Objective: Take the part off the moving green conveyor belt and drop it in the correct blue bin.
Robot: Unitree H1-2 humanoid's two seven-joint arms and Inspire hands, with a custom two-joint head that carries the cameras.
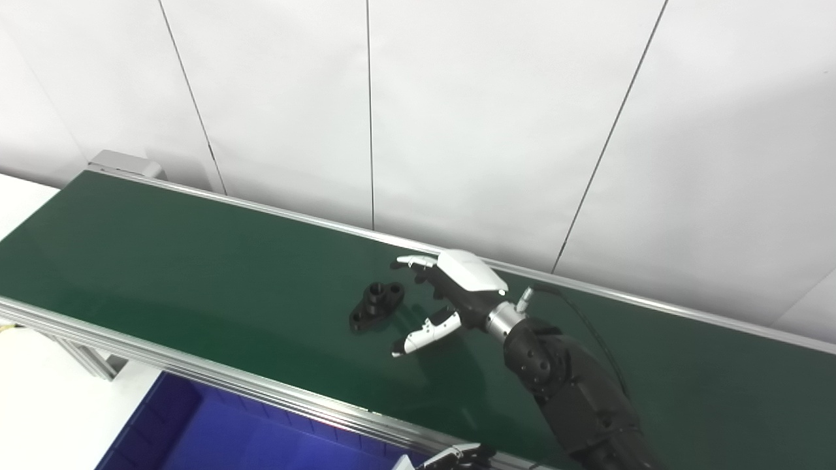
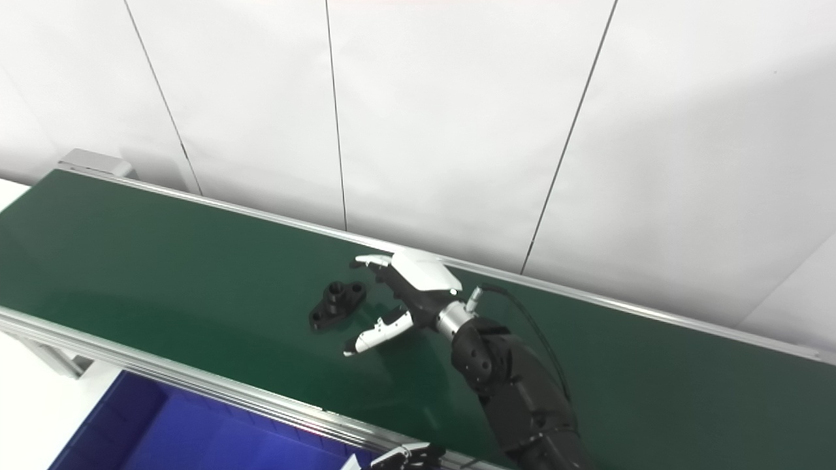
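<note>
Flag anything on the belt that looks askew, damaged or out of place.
Nothing stands out. The black part lies flat and whole on the green belt, apart from the open right hand. The blue bin sits below.

smooth green conveyor belt (image 1: 196,261) with soft sheen, edged by brushed metal rail (image 1: 196,365). matt black part (image 1: 377,305), probably plastic or dark metal. glossy white plastic shell on right hand (image 1: 450,294), matt black arm. shiny blue bin (image 1: 215,431) of plastic.
</note>
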